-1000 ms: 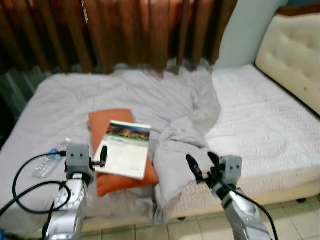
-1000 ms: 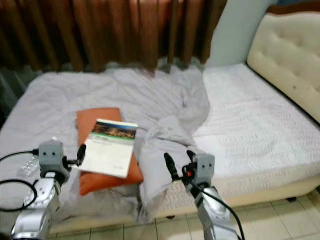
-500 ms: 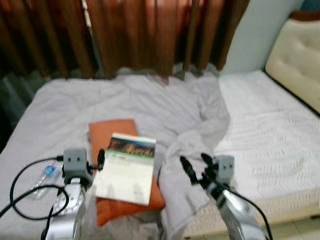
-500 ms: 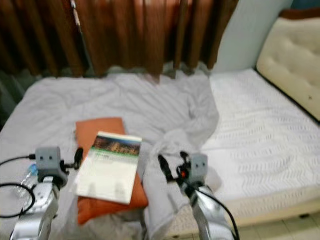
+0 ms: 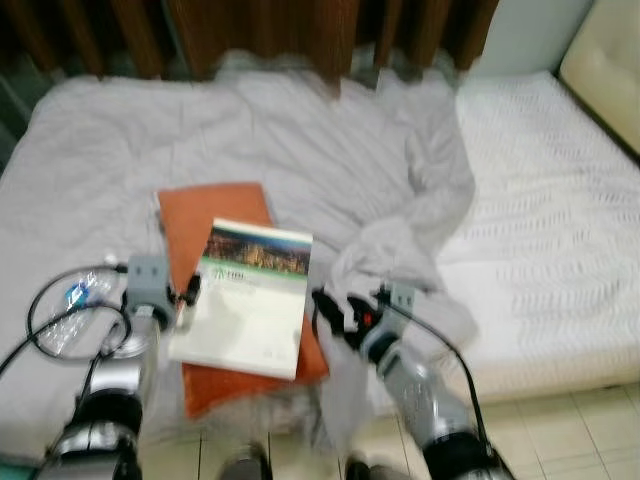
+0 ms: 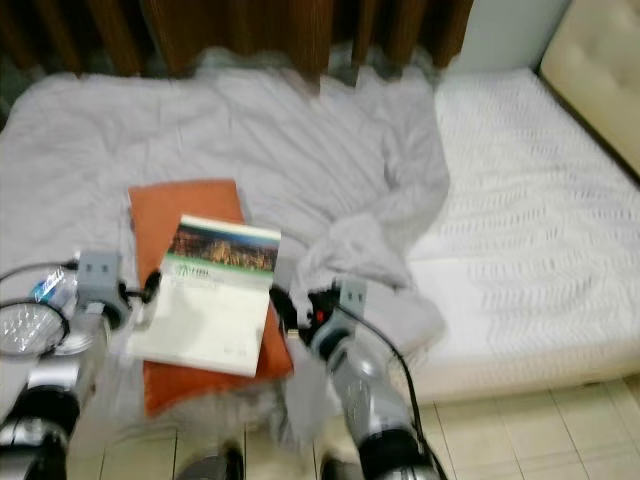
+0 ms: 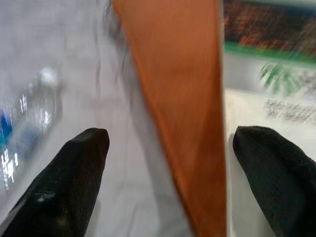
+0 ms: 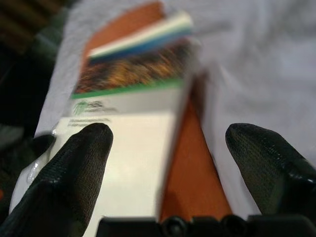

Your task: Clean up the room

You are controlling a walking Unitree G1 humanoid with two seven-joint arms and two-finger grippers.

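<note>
On the bed [image 5: 560, 200], book [image 5: 250, 297] atop orange pillow [image 5: 205, 215], bottle [image 5: 75, 310] beside, rumpled sheet [image 5: 400, 200]

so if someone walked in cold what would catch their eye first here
Probably the book with the white cover and photo band, lying on an orange pillow near the front edge of the bed. The left end effector and right end effector are open on either side of it. A plastic water bottle lies on the grey sheet to the robot's left, and the sheet bunches into a rumpled ridge on the right.
</note>
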